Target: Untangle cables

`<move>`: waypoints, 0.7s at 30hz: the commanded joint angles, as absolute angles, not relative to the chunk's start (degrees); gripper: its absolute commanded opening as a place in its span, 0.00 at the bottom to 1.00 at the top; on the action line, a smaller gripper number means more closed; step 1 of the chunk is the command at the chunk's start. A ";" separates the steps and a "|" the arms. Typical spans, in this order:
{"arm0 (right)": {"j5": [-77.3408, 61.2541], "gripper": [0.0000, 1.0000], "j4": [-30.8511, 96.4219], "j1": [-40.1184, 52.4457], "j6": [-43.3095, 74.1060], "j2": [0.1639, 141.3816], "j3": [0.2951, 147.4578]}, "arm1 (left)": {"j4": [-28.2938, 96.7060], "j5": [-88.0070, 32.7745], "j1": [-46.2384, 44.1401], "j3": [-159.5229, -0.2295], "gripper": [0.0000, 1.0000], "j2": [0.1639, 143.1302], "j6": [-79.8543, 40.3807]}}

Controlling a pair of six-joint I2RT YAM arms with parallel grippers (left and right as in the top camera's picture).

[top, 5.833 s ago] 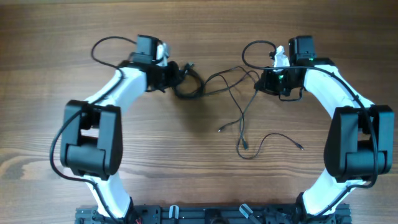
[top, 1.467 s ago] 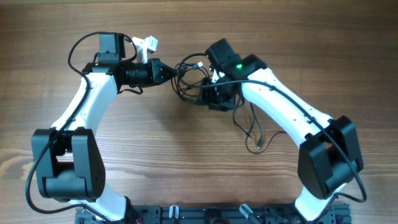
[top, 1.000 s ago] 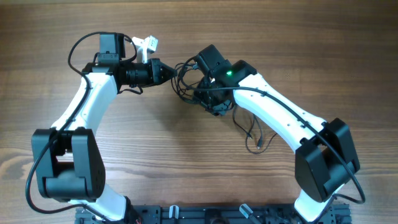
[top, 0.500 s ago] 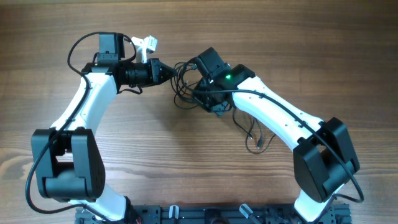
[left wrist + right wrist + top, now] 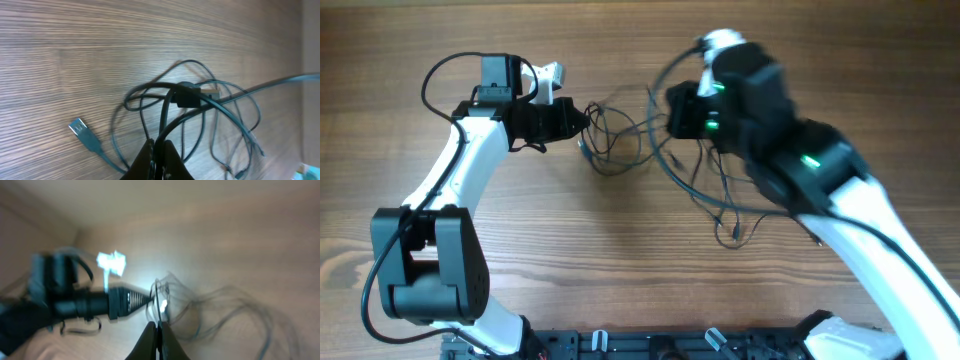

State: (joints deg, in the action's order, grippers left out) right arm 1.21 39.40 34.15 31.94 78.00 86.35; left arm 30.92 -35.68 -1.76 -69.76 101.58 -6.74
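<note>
Clenched on both sides: left gripper (image 5: 158,154) pinched shut on a black strand of the cables (image 5: 618,140), cord running out from its tips toward a dark plug body (image 5: 187,96) in the middle of the snarl; right gripper (image 5: 157,330) likewise pressed together, apparently on a thin strand rising from its tips, though too blurred to tell which strand. Held high above the table (image 5: 620,290) on the right side, close under the overhead camera, the arm itself, its own cable sweeping in a long loop. Lying between the two grippers, the main tangle: several overlapping loops on the wood, just off the left tips, loose ends trailing toward the near edge. Off to one side in the left wrist view, a flat USB plug (image 5: 80,131) on a free tail, apart from the crossings. Judging by looks: light, limp, thin cord with no stiffness to speak of, likely to sag, slide and drag neighbouring loops along rather than keep a shape. Smooth jacket, probably slippery in a narrow pinch. Connectors the likely snag points, prone to catching at crossings. Best taken on bare cord just behind a connector or on a free tail, not mid-loop, for fear of tightening the knot. Worth drawing the two holds apart slowly, with an eye on the plug body in case of jamming.
</note>
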 commanded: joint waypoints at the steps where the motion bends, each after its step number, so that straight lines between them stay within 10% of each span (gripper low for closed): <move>1: 14.28 0.04 37.50 33.71 22.65 71.66 87.29 | 31.51 -31.09 -1.26 -70.35 0.04 101.25 -6.92; 19: 14.81 0.04 42.22 33.71 19.05 74.89 87.26 | 34.37 -22.85 -1.26 -70.35 0.04 101.25 -10.11; 21: 14.41 0.04 42.87 33.74 19.03 76.42 87.26 | 34.72 -22.85 -1.26 -70.35 0.24 101.25 -10.11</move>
